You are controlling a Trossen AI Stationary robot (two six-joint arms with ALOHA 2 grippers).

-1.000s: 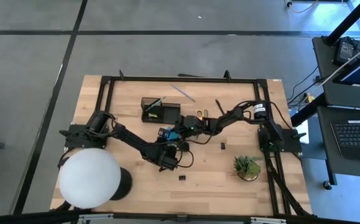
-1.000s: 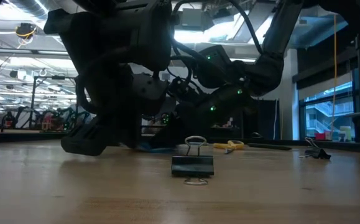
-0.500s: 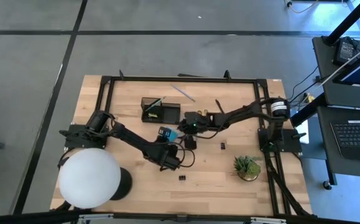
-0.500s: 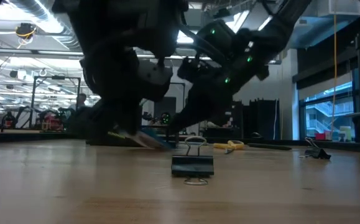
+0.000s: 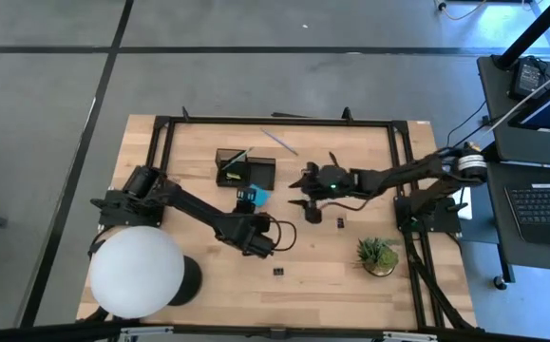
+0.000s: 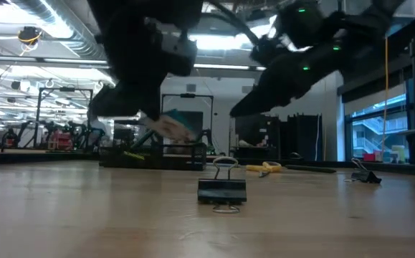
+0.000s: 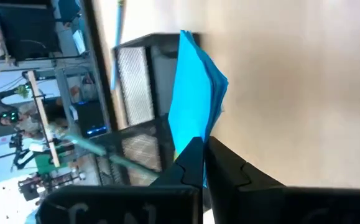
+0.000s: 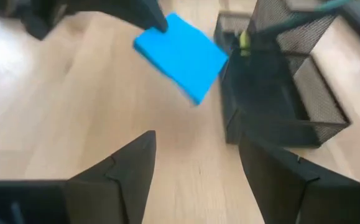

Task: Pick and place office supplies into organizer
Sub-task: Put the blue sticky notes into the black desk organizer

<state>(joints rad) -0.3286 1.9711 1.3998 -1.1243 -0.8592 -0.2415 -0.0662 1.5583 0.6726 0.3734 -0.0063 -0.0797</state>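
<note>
The blue note pad [image 5: 257,197] is in the air just on the near side of the black mesh organizer [image 5: 244,169]; my left gripper [image 5: 251,201] is shut on it. The low view shows the pad [image 6: 175,123] tilted above the table. My right gripper [image 5: 301,190] is open to the right of the pad, touching nothing, and its wrist view looks at the pad [image 8: 181,57] and organizer [image 8: 279,81]. The yellow-handled scissors [image 6: 268,168] lie on the table behind a black binder clip [image 6: 221,188]. My left gripper pinches the blue note pad between its two fingers at one edge [image 7: 195,146], the fingers [image 7: 229,171] coming from the table's near side. The pad is lifted clear of the table and tilted, its free part reaching toward the organizer [image 7: 142,74].
A grey pen [image 5: 279,142] and a dark pen [image 5: 333,160] lie toward the far edge. Small black clips [image 5: 337,222] [image 5: 278,272] sit on the wood. The white globe lamp [image 5: 137,271] is near left, the potted plant [image 5: 377,255] near right, and a black frame [image 5: 275,122] rings the table.
My left gripper has raised the blue note pad nearly straight up off the table, beside the organizer. My right gripper has drawn back from the pad toward the table's right and risen.
</note>
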